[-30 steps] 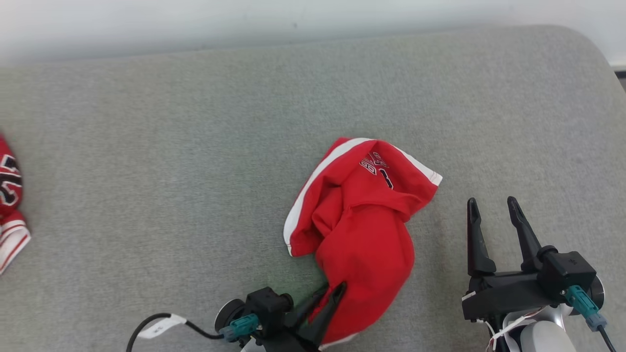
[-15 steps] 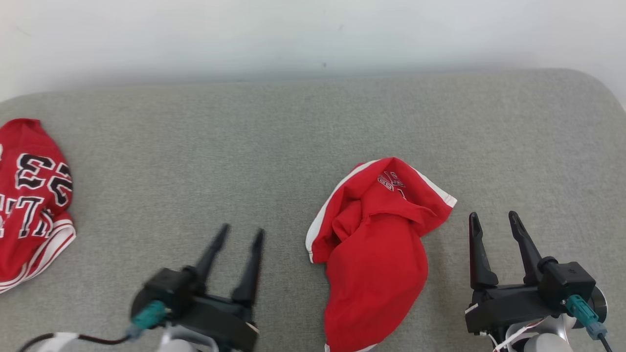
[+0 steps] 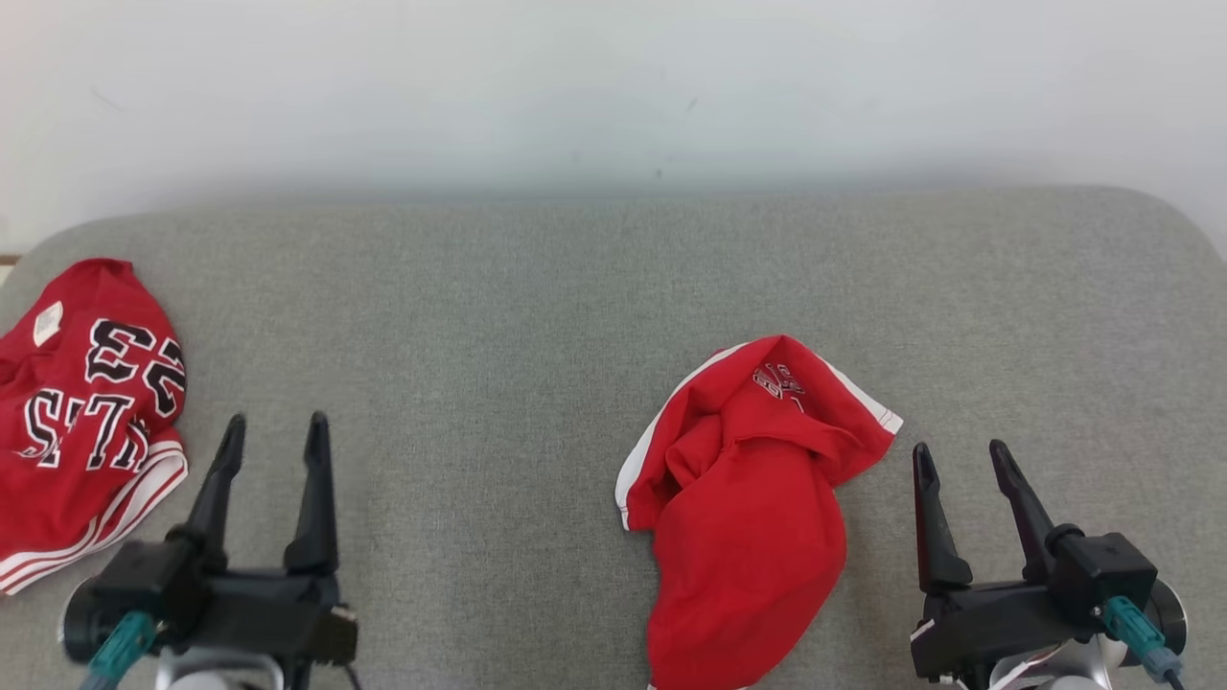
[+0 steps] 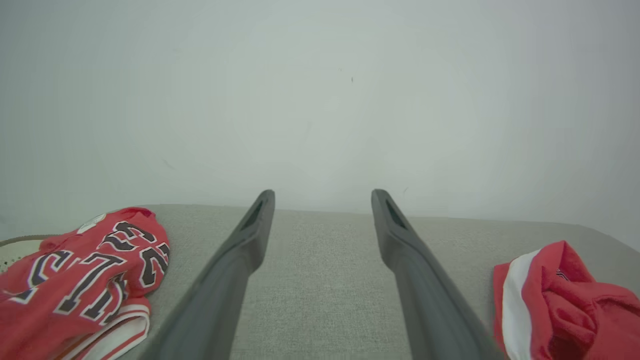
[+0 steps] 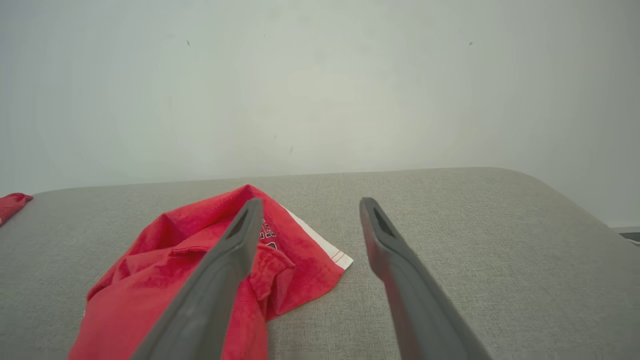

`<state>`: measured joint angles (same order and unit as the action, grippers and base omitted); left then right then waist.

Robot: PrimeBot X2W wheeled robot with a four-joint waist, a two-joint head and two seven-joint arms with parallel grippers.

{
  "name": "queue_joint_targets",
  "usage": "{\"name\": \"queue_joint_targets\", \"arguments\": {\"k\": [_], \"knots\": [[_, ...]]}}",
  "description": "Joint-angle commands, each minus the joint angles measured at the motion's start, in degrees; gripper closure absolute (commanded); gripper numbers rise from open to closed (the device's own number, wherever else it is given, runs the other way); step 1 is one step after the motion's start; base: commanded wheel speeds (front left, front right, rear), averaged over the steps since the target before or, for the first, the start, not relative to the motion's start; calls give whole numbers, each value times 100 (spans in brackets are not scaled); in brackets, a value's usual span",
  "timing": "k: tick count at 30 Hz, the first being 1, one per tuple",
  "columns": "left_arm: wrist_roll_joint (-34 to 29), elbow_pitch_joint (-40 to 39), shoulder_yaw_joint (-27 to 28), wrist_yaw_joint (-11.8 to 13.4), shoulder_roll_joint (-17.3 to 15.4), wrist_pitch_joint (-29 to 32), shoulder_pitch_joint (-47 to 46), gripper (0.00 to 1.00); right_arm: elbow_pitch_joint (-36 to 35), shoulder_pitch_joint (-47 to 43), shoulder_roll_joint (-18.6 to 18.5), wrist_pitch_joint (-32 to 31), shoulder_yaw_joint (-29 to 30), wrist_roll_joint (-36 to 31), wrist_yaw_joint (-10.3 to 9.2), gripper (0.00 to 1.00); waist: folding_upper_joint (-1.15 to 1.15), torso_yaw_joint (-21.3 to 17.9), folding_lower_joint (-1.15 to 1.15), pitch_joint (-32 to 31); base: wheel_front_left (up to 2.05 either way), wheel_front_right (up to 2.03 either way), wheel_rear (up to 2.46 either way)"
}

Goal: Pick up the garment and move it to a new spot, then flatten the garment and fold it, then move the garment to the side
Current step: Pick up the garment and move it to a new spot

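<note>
Head view — crumpled red white-trimmed garment (image 3: 748, 517) is lying between left gripper (image 3: 276, 422) and right gripper (image 3: 960, 450), both hovering spread, empty — probably poised for flattening.

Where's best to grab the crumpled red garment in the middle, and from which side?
On the crumpled red garment, probably the white-striped corner, from the right with the right gripper: it lies flat and free on the grey cushion, nearest those open jaws.
</note>
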<state>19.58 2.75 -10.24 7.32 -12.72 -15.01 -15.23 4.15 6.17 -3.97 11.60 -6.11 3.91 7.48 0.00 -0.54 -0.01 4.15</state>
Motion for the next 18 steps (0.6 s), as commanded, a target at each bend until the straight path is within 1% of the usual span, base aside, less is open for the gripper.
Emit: {"name": "queue_joint_targets", "arguments": {"k": [1, 4, 8, 12, 18], "knots": [[-48, -22, 28, -9, -32, -33, 116, 0, -14, -57, -25, -7, -13, 6, 2, 0, 0, -16, 1, -46, 0, 0, 0], [-299, -119, 97, -31, -107, -33, 388, 0, -37, -141, -33, -31, -49, -39, 2, 0, 0, -41, 1, -114, 0, 0, 0], [-530, -139, -23, -35, -172, -33, 701, 0, -88, -278, -34, -89, -56, -92, 2, 0, 0, -48, 1, -192, 0, 0, 0], [-656, -122, -119, 27, -195, -21, 905, 0, -180, -427, -41, -141, -33, -153, 2, 0, 0, -45, 1, -264, 0, 0, 0], [-688, -78, -191, 70, -215, 61, 1044, 0, -351, -623, -87, -260, 62, -186, 2, 0, 0, -22, 1, -316, 0, 0, 0]]}}
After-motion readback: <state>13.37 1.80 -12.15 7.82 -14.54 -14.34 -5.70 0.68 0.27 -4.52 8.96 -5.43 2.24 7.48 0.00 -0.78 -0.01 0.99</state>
